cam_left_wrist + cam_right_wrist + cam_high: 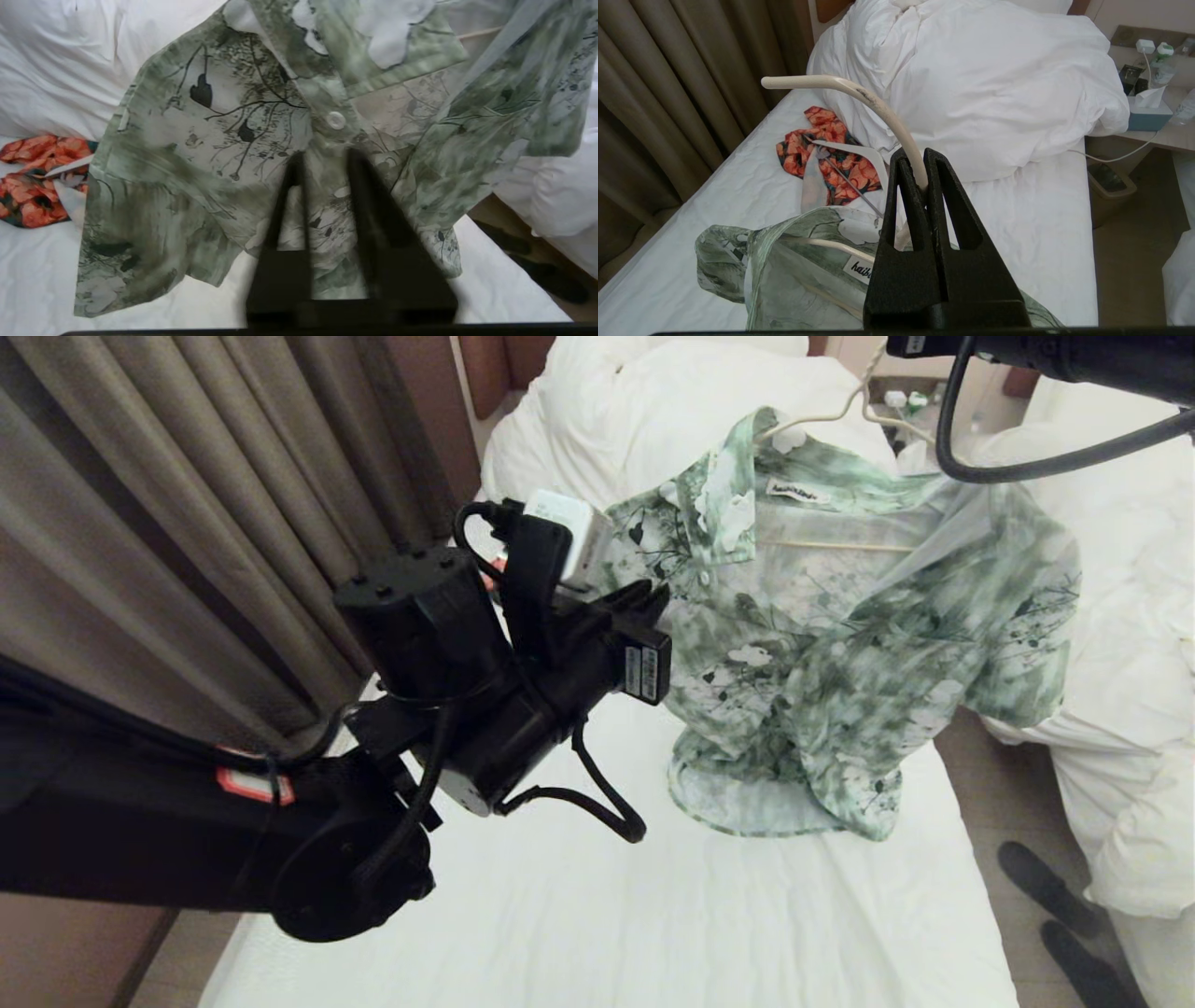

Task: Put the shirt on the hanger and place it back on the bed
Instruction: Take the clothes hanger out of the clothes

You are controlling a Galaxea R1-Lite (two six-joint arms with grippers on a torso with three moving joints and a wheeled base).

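shirt [840, 644]: draped on the hanger [878, 107], dangling above the bed [579, 915]
right pincer [923, 175]: clamped tight on the hanger's hook
left pincer [322, 168]: slightly parted, right by the shirt front, nothing gripped

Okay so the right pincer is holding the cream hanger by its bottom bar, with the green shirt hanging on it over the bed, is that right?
Not quite. The right pincer is shut on the hanger at its curved hook, not the bottom bar, as the right wrist view shows. The rest holds: the shirt hangs on it over the bed.
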